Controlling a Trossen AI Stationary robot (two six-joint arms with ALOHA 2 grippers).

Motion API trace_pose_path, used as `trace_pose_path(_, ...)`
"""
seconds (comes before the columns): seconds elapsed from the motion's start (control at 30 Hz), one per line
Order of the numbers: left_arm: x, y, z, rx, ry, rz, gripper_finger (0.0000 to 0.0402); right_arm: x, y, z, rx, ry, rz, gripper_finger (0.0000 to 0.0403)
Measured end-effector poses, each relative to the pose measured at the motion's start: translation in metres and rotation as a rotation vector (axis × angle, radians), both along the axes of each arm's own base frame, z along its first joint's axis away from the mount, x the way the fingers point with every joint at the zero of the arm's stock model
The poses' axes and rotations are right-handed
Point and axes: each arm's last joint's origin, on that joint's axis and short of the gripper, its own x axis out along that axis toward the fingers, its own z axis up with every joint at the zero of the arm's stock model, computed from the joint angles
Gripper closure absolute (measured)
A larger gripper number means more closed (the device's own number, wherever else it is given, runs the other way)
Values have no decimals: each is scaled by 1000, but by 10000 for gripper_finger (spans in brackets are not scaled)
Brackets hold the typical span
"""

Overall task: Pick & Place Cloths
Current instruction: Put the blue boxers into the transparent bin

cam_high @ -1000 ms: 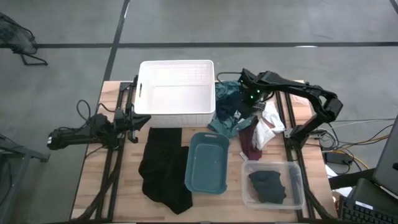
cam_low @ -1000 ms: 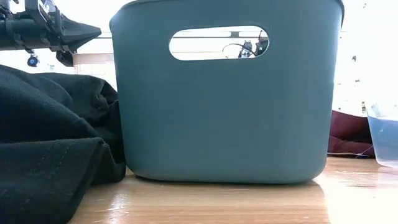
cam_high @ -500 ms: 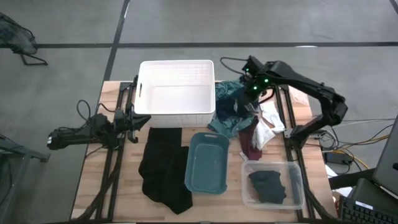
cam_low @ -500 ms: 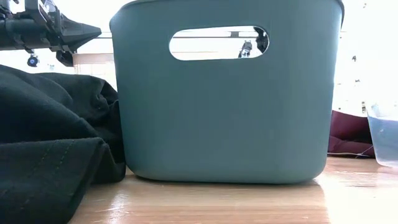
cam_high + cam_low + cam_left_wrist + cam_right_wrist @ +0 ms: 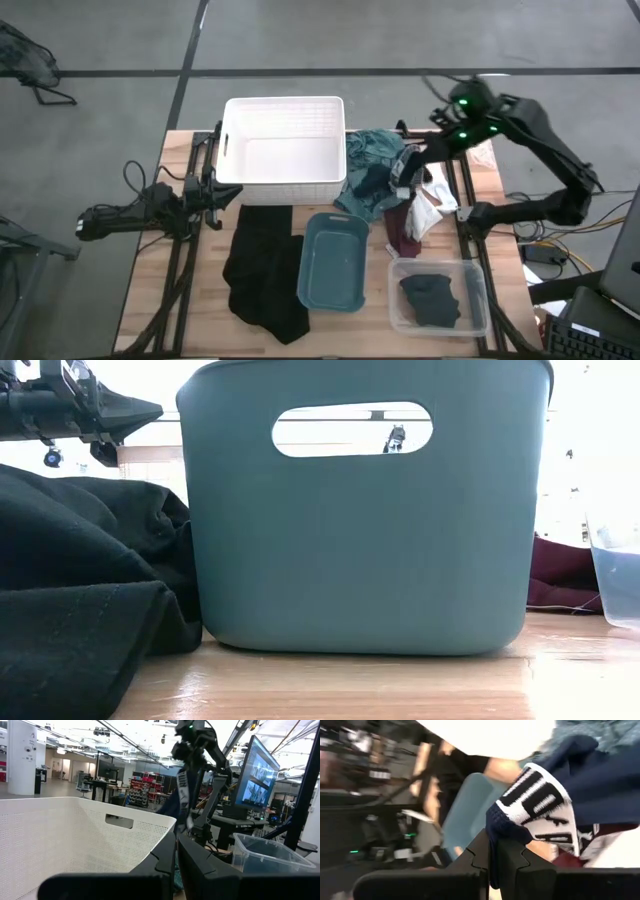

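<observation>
My right gripper (image 5: 425,152) is raised above the pile of cloths at the table's far right and is shut on the navy cloth with white lettering (image 5: 535,795), which hangs below it (image 5: 182,790). Under it lie a teal cloth (image 5: 372,150), a maroon cloth (image 5: 400,228) and a small white cloth (image 5: 437,198). A large black cloth (image 5: 262,272) is spread at the near left. My left gripper (image 5: 215,190) waits shut beside the white basket (image 5: 285,172). My right gripper pinches a bunched fold of the navy cloth (image 5: 507,832) between its two fingers, close to the white lettering. The fingers slant down from the table's far right. The cloth hangs slack below them; its lower end (image 5: 368,185) still seems to rest on the pile.
A teal bin (image 5: 333,262) stands at the near middle. A clear bin (image 5: 470,300) holding a dark cloth sits at the near right. The white basket takes up the far middle. In the low view the teal bin (image 5: 360,540) blocks most of the scene.
My right gripper has risen steeply and drawn back toward the table's far right, tipping and rolling as it went. It has kept its hold, and the navy cloth has been pulled partly up out of the pile and now hangs slack below it.
</observation>
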Motion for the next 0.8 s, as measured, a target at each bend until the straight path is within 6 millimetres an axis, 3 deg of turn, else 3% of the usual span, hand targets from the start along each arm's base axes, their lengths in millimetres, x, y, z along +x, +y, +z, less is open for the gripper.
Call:
trace_pose_path(0.3, 0, 0, 0, 0, 0, 0, 378, -41, 34, 33, 35, -196, -16, 394)
trace_pose_path(0.6, 0, 0, 0, 0, 0, 0, 378, -70, 62, 70, 8, -490, 201, 394)
trace_pose_path(0.8, 0, 0, 0, 0, -1, 0, 378, -97, 84, 98, -26, -640, 232, 394)
